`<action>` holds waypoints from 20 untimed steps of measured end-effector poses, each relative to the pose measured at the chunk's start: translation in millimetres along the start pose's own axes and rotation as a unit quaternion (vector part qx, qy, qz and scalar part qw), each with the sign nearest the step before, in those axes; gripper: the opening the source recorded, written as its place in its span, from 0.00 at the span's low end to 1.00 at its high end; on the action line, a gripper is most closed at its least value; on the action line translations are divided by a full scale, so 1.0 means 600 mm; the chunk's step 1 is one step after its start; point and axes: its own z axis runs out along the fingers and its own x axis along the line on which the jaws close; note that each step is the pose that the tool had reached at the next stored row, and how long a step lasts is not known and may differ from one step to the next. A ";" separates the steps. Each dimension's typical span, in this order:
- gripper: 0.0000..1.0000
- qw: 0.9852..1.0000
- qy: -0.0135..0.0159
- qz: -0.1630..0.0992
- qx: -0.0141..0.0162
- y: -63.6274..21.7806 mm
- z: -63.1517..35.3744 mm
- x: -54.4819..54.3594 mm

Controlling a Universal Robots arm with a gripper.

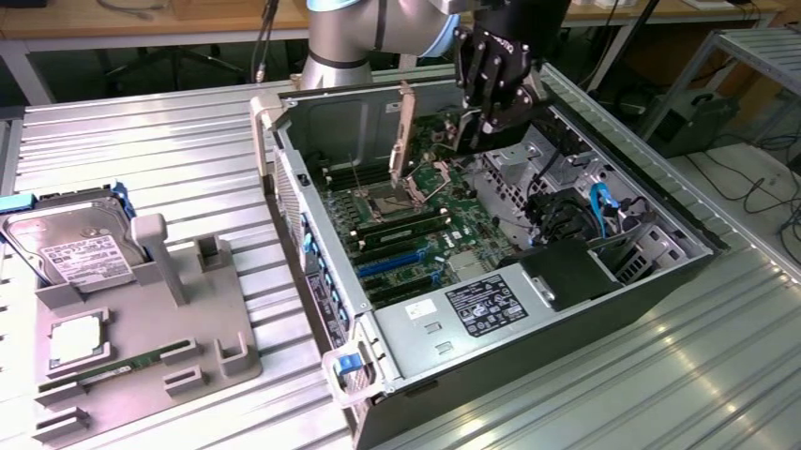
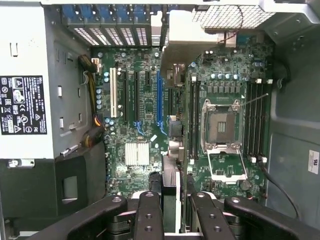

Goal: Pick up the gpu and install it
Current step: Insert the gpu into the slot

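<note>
Gripping one gpu (image 2: 170, 197) above one motherboard (image 2: 145, 115)

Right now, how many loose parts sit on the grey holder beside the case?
3: a hard drive at its far end, a square silver chip mid-holder, a green memory stick nearer the camera. Others may be hidden.

Thin green circuit-board card (image 2: 170, 200) seen edge-on between black gripper fingers (image 2: 149, 215) — lower part cut off by frame edge; white power-supply label (image 2: 22, 105) text too small — unreadable.
</note>
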 end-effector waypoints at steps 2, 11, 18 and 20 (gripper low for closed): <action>0.27 1.000 -0.001 -0.020 0.000 0.000 0.006 0.000; 0.27 1.000 0.000 -0.012 -0.001 0.004 0.038 -0.004; 0.27 1.000 0.000 -0.008 -0.003 0.018 0.065 -0.004; 0.27 1.000 0.000 -0.008 -0.005 0.018 0.070 -0.004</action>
